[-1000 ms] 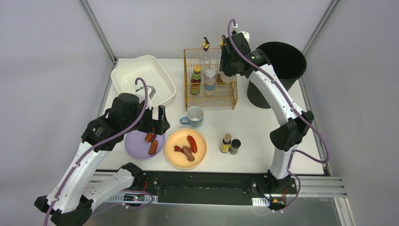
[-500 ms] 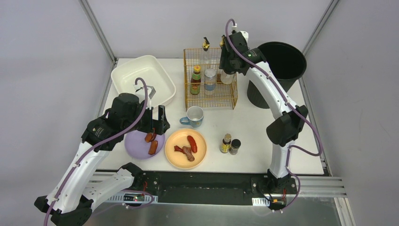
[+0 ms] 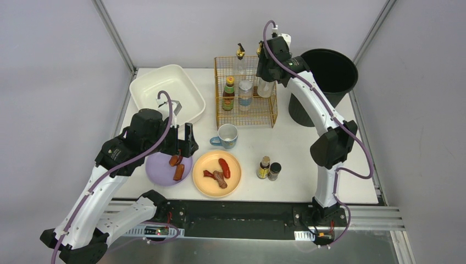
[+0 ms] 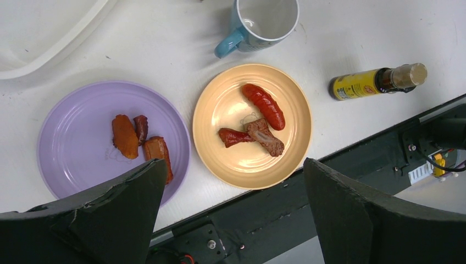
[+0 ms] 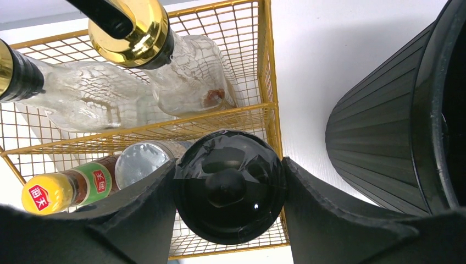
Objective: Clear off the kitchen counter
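My right gripper (image 5: 228, 179) is pinching a black-lidded jar (image 5: 231, 212) over the gold wire rack (image 5: 264, 82) at the back of the white worktop (image 3: 297, 137). My left gripper (image 4: 232, 165) hangs spread wide above the purple plate (image 4: 77, 126).

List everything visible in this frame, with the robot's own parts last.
kitchen counter: 1, white, under everything
basin: 1, white, back left
wire rack: 1, gold, back centre
pourer bottles: 2, clear glass, back of the rack
sauce bottle: 1, yellow cap, front of the rack
silver-lidded jar: 1, clear, beside the sauce bottle
black-lidded jar: 1, at the rack's right side
bin: 1, black, back right
mug: 1, blue, centre
purple plate: 1, front left, three brown food pieces
yellow plate: 1, front centre, red sausage, two meat pieces
small bottles: 2, dark, right of the yellow plate
left gripper: open, above the purple plate
right gripper: closed on the black-lidded jar
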Controlling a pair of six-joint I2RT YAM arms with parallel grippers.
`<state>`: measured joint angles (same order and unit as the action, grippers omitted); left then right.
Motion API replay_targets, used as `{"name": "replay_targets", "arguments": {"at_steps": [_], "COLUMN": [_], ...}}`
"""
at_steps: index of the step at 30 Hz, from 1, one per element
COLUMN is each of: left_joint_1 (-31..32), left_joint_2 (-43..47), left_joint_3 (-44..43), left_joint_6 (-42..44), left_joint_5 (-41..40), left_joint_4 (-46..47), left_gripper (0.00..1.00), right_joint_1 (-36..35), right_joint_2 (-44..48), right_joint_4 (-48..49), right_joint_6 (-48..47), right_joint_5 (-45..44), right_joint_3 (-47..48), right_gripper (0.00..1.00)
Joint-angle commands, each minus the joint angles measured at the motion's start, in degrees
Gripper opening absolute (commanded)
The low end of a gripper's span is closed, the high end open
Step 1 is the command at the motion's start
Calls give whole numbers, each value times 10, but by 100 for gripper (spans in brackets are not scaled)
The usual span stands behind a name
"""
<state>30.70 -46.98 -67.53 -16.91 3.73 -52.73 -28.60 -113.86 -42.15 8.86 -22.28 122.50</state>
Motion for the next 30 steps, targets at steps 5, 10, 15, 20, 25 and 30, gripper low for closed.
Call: {"name": "replay_targets", "arguments": {"at_steps": [5,10,15,20,25,30], "left_joint_1": [1,1,1,1,1,1], "left_joint_2": [0,0,3,5,3,0], "left_joint_3": [-9,-9,-10,-10,-14,-15], "left_joint_6": [12,13,14,16,17,18], "left_joint_5": [-11,-11,-10,-11,-11,-10], "left_joint_4": [9,10,10,8,6,6], "left_gripper": [100,99,100,100,100,99], "right_joint_1": [-4,-5,-4,-4,-4,-5], "right_joint_2": [26,31,24,35,42,52], "right_joint_4": [32,58,67,115,151,172], "right_joint_6": [15,2,-5,-20,-34,-36], "right_joint_5": [19,24,17,11,4,-4], "right_joint_3": [-6,-5,5,-37,-74,-117], "right_gripper": [24,24,23,23,22,22]}}
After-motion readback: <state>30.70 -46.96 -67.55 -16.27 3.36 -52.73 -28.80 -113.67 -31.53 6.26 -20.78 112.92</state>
